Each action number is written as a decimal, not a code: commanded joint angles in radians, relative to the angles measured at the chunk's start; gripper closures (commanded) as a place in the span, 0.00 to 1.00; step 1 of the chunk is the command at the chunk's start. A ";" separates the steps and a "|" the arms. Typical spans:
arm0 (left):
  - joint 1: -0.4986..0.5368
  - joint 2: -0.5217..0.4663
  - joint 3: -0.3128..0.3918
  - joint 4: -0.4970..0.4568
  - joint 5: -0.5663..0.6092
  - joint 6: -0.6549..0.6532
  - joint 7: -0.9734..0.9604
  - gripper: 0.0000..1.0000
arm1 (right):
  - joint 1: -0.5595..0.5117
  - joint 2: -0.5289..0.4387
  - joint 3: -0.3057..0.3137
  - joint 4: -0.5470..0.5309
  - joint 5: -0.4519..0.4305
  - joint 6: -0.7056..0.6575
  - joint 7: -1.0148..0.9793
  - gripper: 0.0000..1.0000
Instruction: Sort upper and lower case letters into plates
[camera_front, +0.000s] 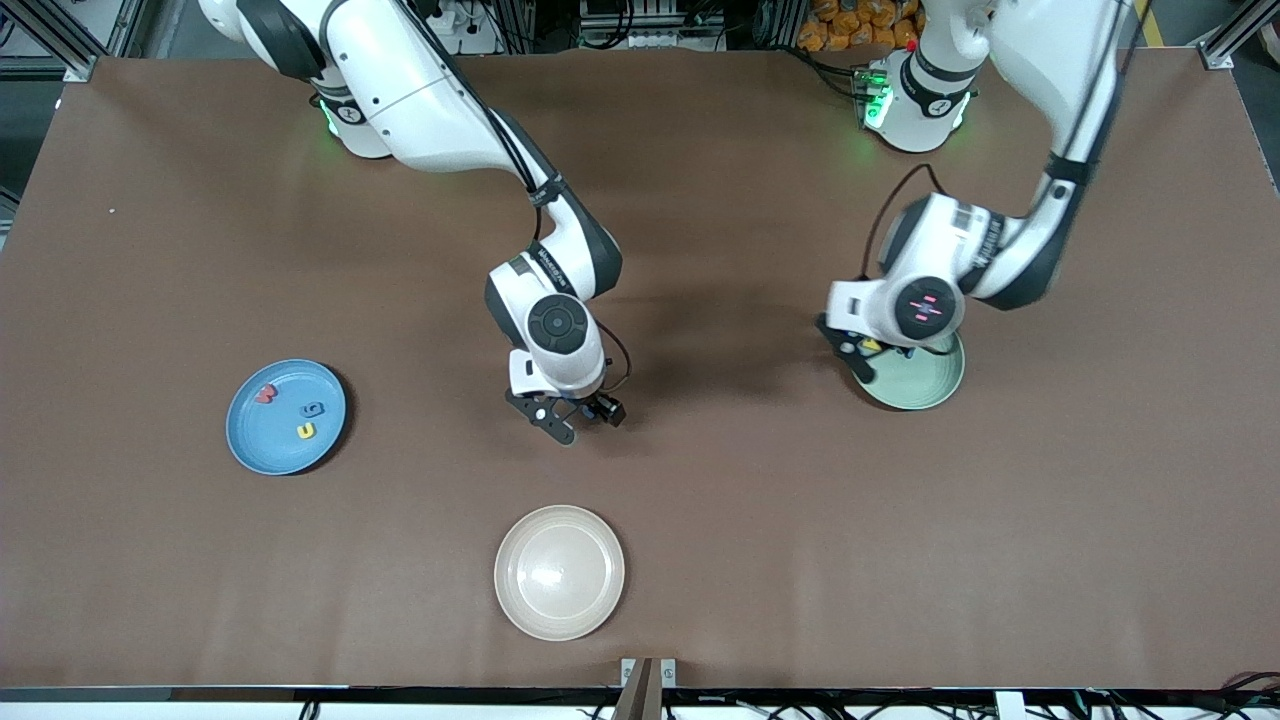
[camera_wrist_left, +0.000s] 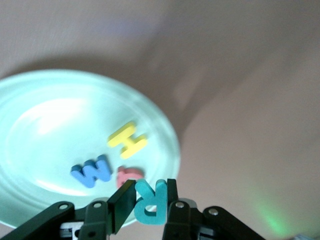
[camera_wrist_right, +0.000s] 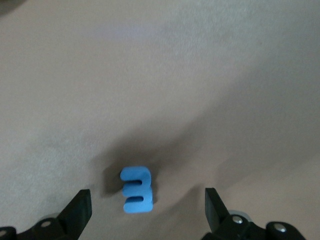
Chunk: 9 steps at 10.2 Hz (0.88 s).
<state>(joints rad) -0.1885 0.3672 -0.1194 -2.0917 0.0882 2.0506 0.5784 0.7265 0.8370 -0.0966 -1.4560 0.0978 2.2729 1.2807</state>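
My left gripper (camera_front: 858, 360) hangs over the rim of the mint green plate (camera_front: 940, 385), on the side toward the right arm. In the left wrist view this gripper (camera_wrist_left: 149, 192) is shut on a teal R (camera_wrist_left: 150, 204). On that plate (camera_wrist_left: 50, 115) lie a yellow H (camera_wrist_left: 128, 140), a blue M/W (camera_wrist_left: 92, 171) and a red letter (camera_wrist_left: 129, 176), half hidden by a finger. My right gripper (camera_front: 580, 415) stands open low over the bare table, with a blue 3 (camera_wrist_right: 136, 191) lying between its fingers (camera_wrist_right: 80, 210). The sky blue plate (camera_front: 250, 440) holds a red w (camera_front: 265, 394), a blue g (camera_front: 313, 409) and a yellow u (camera_front: 306, 430).
A cream-beige plate (camera_front: 559, 572) with nothing in it sits nearer the front camera than the right gripper. The sky blue plate lies toward the right arm's end of the table, the mint green one toward the left arm's end.
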 joint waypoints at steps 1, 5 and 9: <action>0.030 0.016 -0.013 -0.027 0.034 0.063 0.014 0.90 | 0.010 0.033 -0.003 0.025 0.016 0.014 0.028 0.00; 0.037 0.030 -0.014 -0.030 0.035 0.085 0.009 0.82 | 0.014 0.042 -0.003 0.016 0.016 0.062 0.026 0.00; 0.035 0.045 -0.014 -0.028 0.004 0.088 0.000 0.75 | 0.014 0.037 -0.003 0.016 0.014 0.065 0.012 1.00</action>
<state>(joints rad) -0.1573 0.4138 -0.1282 -2.1114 0.0975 2.1225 0.5885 0.7340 0.8657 -0.0957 -1.4425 0.1001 2.3338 1.2894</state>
